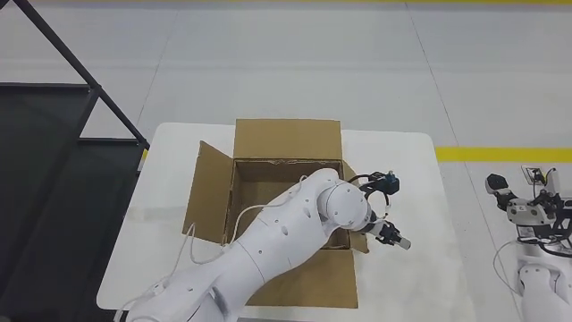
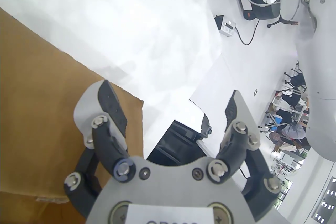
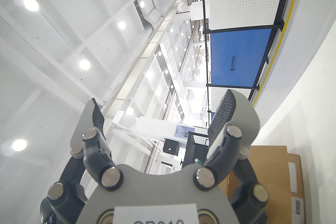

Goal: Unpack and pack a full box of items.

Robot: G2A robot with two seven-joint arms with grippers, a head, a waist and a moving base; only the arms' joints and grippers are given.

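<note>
- One cardboard box [image 1: 288,139] stands open at the middle of the white table [image 1: 402,277], its flaps folded outward. The part of its inside that shows is bare brown cardboard.
- The left arm crosses over the box from the near side. The left gripper [image 1: 399,241] hangs above bare table just beside the box, on the robot's right of it.
- In the left wrist view the left gripper [image 2: 170,88] has its jaws spread wide. The dark ribbed pads [image 2: 113,107] face each other with nothing between them. One finger overlaps the corner of a box flap [image 2: 39,104], and the tabletop lies beyond.
- In the right wrist view the right gripper [image 3: 161,97] points up toward the ceiling lights [image 3: 31,4] and a row of blue and white wall panels [image 3: 236,59]. Its jaws are likewise wide apart and hold nothing.
- A brown cardboard panel [image 3: 273,170] bearing a white label lies beside the right gripper. Whether it belongs to the same box cannot be told.
- A black metal frame [image 1: 54,188] stands at the table's left side.
- A yellow floor line [image 1: 500,154] runs off to the right.
- The right arm is at the right edge, well apart from the box.
</note>
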